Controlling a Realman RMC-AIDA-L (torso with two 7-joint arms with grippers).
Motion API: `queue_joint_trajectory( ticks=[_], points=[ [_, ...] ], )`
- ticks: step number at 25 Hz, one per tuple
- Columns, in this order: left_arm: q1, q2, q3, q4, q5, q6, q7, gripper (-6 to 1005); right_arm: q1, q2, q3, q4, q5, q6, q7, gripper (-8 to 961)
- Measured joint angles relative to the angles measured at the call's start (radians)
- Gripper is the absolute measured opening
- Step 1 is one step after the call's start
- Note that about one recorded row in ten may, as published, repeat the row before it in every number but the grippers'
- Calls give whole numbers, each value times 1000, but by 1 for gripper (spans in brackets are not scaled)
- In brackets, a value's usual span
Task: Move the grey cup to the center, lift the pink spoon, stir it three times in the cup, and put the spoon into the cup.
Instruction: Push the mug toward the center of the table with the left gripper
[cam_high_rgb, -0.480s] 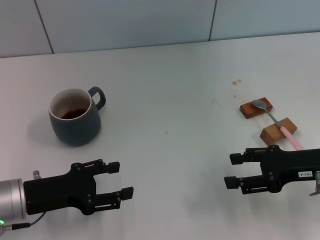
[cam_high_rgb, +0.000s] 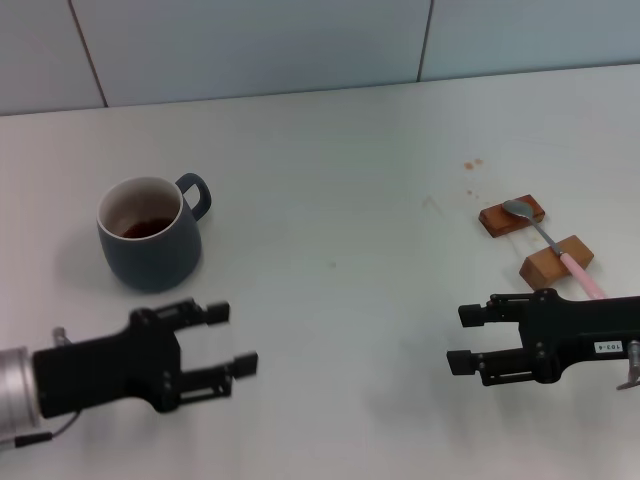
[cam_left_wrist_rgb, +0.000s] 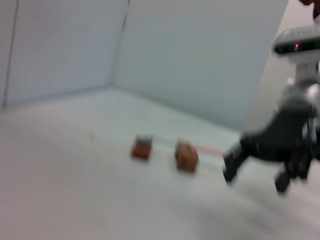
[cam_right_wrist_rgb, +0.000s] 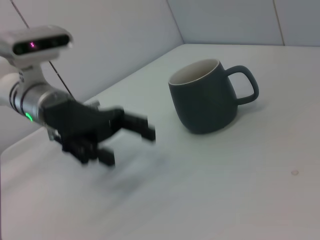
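Left gripper (cam_high_rgb: 228, 338) spread, at five o'clock of squat slate-grey ceramic mug (cam_high_rgb: 150, 233); right gripper (cam_high_rgb: 468, 340) spread, at seven o'clock of pink-handled metal spoon (cam_high_rgb: 555, 247).

The head camera looks down from high up at the whole white table (cam_high_rgb: 330, 330). The left wrist camera sits low near the table and looks across at two wooden blocks (cam_left_wrist_rgb: 186, 156). The right wrist camera sits low too, facing the other way toward the cup (cam_right_wrist_rgb: 205, 98). The head camera sees both the blocks and the cup.
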Motion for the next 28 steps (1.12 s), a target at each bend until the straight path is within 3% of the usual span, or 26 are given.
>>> queue_joint_trajectory(
  ticks=[4, 5, 8, 11, 14, 15, 17, 21, 28],
  points=[
    [65, 2, -101, 17, -217, 139, 167, 782, 1, 0, -1, 0, 2, 0, 0, 758],
    [65, 2, -101, 17, -217, 139, 167, 782, 1, 0, -1, 0, 2, 0, 0, 757],
    [102, -1, -205, -1, -382, 155, 291, 781, 1, 0, -1, 0, 2, 0, 0, 754],
    [107, -2, -326, -120, -538, 119, 509, 762, 0, 0, -1, 0, 3, 0, 0, 751],
    [85, -4, -417, -251, -634, 31, 864, 707, -1, 0, 0, 0, 3, -1, 0, 748],
    [77, -6, -435, -282, -649, 10, 946, 688, -1, 0, 0, 0, 3, -1, 0, 748],
    [37, -8, -494, -407, -692, -76, 1300, 615, -1, 0, 0, 0, 3, -1, 1, 746],
    [-24, -9, -566, -524, -703, -212, 1709, 469, 0, 0, 0, 0, 3, -5, 5, 742],
    [-76, -11, -596, -573, -693, -368, 1906, 322, 1, 0, -1, 0, 3, -9, 5, 735]
  ],
)
